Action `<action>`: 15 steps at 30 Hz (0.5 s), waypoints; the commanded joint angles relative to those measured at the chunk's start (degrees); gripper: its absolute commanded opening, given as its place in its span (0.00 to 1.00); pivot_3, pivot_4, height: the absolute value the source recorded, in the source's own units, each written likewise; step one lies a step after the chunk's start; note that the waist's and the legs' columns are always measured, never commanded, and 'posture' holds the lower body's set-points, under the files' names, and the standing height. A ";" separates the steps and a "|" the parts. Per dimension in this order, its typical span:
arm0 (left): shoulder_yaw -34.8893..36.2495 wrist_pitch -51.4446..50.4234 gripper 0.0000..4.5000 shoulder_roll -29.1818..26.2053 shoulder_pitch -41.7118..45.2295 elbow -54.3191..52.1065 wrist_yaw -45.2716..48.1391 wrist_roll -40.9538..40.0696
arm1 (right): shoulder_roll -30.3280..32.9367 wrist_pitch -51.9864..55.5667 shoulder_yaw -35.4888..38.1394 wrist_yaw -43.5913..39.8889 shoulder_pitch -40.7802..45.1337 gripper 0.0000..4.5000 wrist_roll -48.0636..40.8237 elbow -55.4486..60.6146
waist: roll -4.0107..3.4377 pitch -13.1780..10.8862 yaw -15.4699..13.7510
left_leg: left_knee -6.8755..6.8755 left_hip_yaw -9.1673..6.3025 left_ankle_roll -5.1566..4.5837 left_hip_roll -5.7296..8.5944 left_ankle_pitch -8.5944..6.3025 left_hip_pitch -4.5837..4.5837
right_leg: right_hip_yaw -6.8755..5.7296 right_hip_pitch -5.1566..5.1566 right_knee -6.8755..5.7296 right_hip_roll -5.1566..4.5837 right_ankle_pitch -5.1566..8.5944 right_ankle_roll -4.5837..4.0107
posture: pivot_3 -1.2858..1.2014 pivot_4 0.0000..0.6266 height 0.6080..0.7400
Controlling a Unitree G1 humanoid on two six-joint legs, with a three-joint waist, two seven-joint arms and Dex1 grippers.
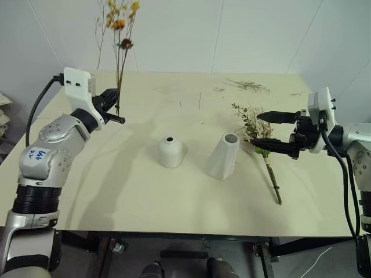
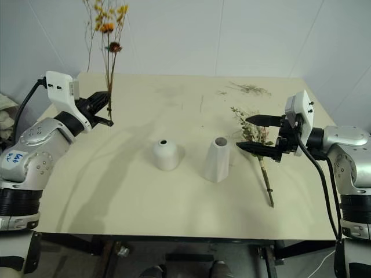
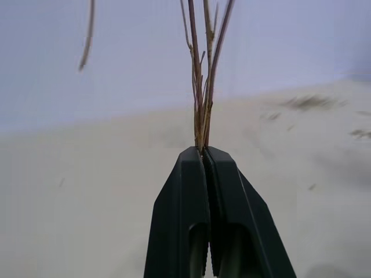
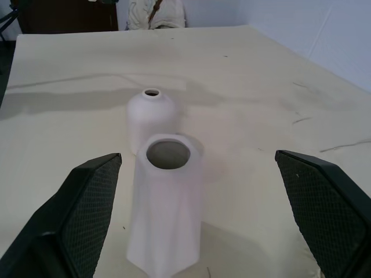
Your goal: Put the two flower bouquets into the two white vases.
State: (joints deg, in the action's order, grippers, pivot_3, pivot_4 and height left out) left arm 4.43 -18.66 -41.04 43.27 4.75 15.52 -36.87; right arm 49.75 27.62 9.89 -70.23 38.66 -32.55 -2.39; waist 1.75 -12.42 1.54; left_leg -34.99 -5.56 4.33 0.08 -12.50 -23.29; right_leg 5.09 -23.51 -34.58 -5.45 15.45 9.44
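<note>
My left gripper (image 1: 117, 111) is shut on the thin brown stems of the slim dried bouquet (image 1: 120, 35), held upright above the table's left side; its yellow-orange blooms stand high against the wall. In the left wrist view the stems (image 3: 203, 87) rise from between the closed fingers. The short rounded vase (image 1: 171, 151) and the taller tapered vase (image 1: 224, 154) stand at mid-table. The bushy green-beige bouquet (image 1: 255, 128) lies flat on the table right of the tall vase, its thick stem (image 1: 272, 179) pointing to the front edge. My right gripper (image 1: 271, 131) hovers open over it, facing the tall vase (image 4: 165, 208).
Thin loose sprigs (image 1: 248, 85) lie scattered at the table's far right. The cream table (image 1: 116, 197) has bare room in front of and left of the vases. A white wall stands behind the far edge.
</note>
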 commanded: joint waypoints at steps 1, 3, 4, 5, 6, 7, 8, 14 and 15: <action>3.50 7.97 0.01 2.24 2.71 2.95 8.35 1.79 | 1.36 0.17 2.90 0.79 -0.42 1.00 -1.33 2.43 | 0.00 0.00 0.10 | -0.01 0.00 0.00 0.00 0.00 0.00 | 0.00 0.00 0.00 0.00 0.00 0.00 | 0.52 0.24 1.00; 5.25 11.78 0.01 5.78 5.87 8.29 13.93 0.18 | 1.69 0.64 3.68 1.44 -1.24 1.00 -1.81 3.50 | 0.00 0.00 0.10 | -0.01 0.00 -0.02 -0.01 -0.01 0.00 | 0.00 -0.01 -0.01 0.00 -0.01 0.03 | 0.52 0.24 1.00; 6.08 14.25 0.01 7.54 7.20 10.72 17.38 -0.61 | 1.81 0.80 4.01 1.87 -1.62 1.00 -1.89 4.07 | 0.00 0.00 0.04 | -0.03 0.00 -0.03 -0.01 -0.01 0.00 | 0.00 -0.01 -0.05 0.01 -0.01 0.03 | 0.52 0.24 1.00; 6.67 16.44 0.01 9.11 8.16 12.90 21.49 -1.38 | 1.90 1.04 4.41 2.24 -2.00 1.00 -2.11 4.66 | 0.00 0.00 0.01 | -0.03 0.00 -0.04 -0.01 -0.01 0.01 | 0.00 0.00 -0.05 0.01 -0.01 0.03 | 0.52 0.24 1.00; 7.06 17.70 0.01 10.27 8.62 14.54 25.47 -1.87 | 1.95 1.24 4.74 2.56 -2.35 1.00 -2.27 5.20 | 0.00 0.00 0.01 | -0.04 0.00 -0.04 0.00 -0.01 0.00 | 0.00 0.00 -0.05 0.00 -0.02 0.04 | 0.52 0.24 1.00; 7.42 18.47 0.01 11.34 8.94 16.12 29.46 -2.39 | 2.01 1.39 5.06 2.88 -2.75 1.00 -2.37 5.71 | 0.00 0.00 0.02 | -0.05 0.00 -0.04 0.00 -0.01 0.00 | 0.00 0.02 -0.04 0.00 -0.03 0.05 | 0.52 0.24 1.00; 7.84 18.54 0.01 12.21 9.23 17.56 32.74 -3.04 | 2.07 1.59 5.35 3.22 -3.16 1.00 -2.52 6.23 | 0.00 0.00 0.02 | -0.06 0.00 -0.04 0.00 -0.01 0.00 | 0.00 0.04 -0.01 0.00 -0.03 0.06 | 0.52 0.24 1.00; 11.39 17.26 0.01 16.29 13.31 28.09 46.02 -6.39 | 2.32 3.05 7.89 5.86 -6.59 1.00 -4.00 10.40 | 0.01 -0.01 0.11 | -0.07 -0.02 -0.08 -0.02 -0.02 0.01 | 0.00 0.01 -0.10 0.02 -0.03 0.07 | 0.52 0.24 1.00; 11.35 16.20 0.01 16.35 13.76 29.46 48.27 -6.43 | 2.39 3.26 8.28 6.24 -7.14 1.00 -4.24 11.00 | 0.01 -0.01 0.17 | -0.08 -0.01 -0.09 -0.01 -0.02 0.00 | 0.00 0.01 -0.10 0.01 -0.03 0.07 | 0.52 0.24 1.00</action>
State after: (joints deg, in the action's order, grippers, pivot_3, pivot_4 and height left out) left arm 14.35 -1.72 -24.59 54.56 33.49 59.86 -41.58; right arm 50.84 30.60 15.24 -64.90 31.74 -35.30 5.86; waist 1.76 -12.43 1.71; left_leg -35.08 -5.57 4.24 0.08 -12.52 -23.28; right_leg 5.09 -23.49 -34.68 -5.44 15.41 9.52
